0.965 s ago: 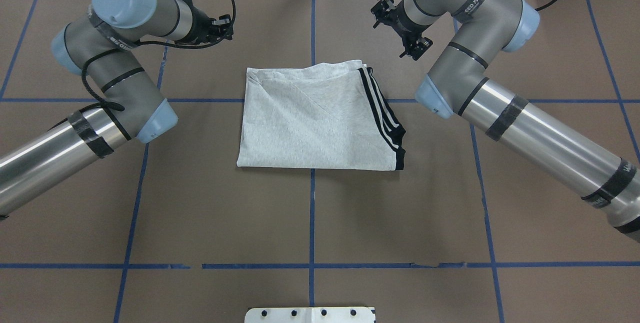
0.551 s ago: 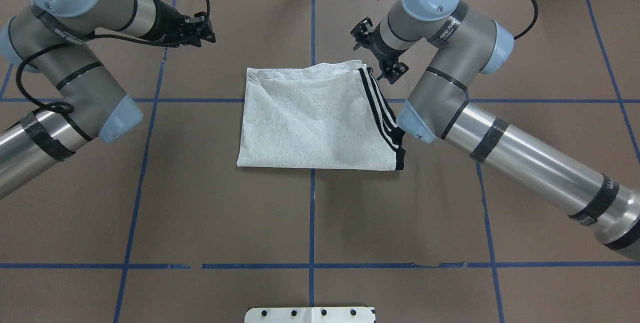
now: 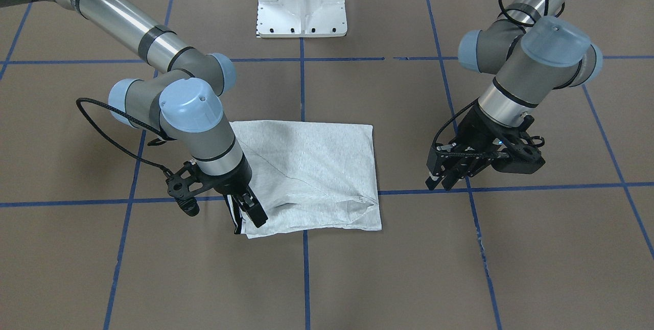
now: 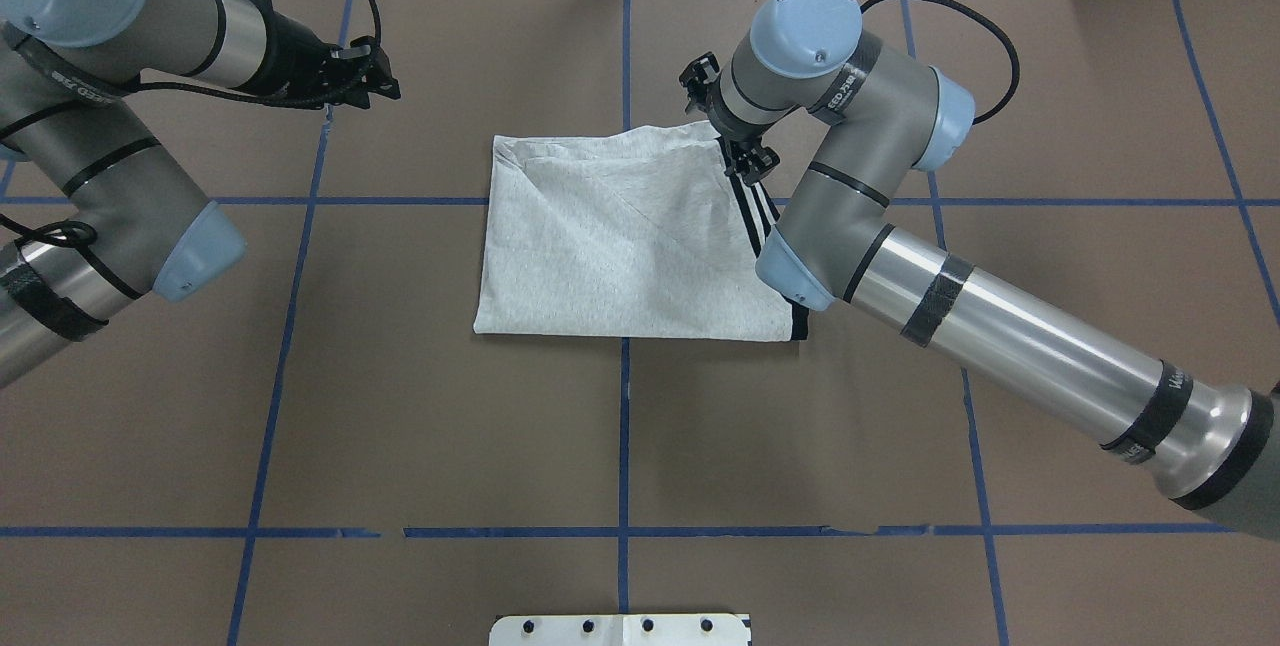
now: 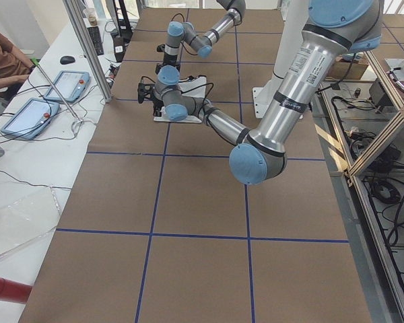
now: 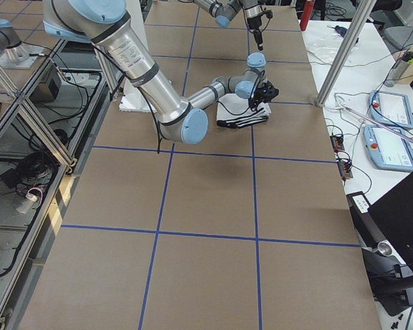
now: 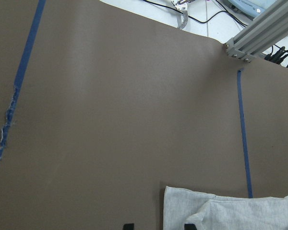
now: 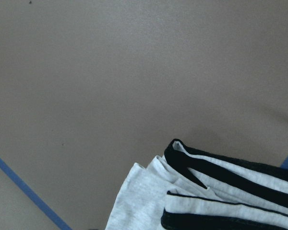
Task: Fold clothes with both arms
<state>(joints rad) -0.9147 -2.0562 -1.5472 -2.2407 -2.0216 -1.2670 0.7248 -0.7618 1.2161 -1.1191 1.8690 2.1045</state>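
The clothes, one grey T-shirt folded into a rectangle, lie flat at the table's centre, black-striped edge on its right side. The print is hidden. My right gripper hangs open just over the shirt's far right corner, where the striped layers meet. From overhead, its wrist covers that corner. My left gripper is open and holds nothing. It hovers over bare brown table well left of the shirt's far left corner. Facing the robot, the left gripper is less than half a grid square away from the shirt.
Blue tape lines grid the brown table. The white base pedestal stands at the robot's edge. Beyond the far edge a white bench holds tablets, cables and a red cylinder; a person's arm shows there.
My right arm swung left and down, carrying its gripper from open table onto the shirt's far right corner. My left arm drew back leftward, away from the shirt. The shirt has not moved.
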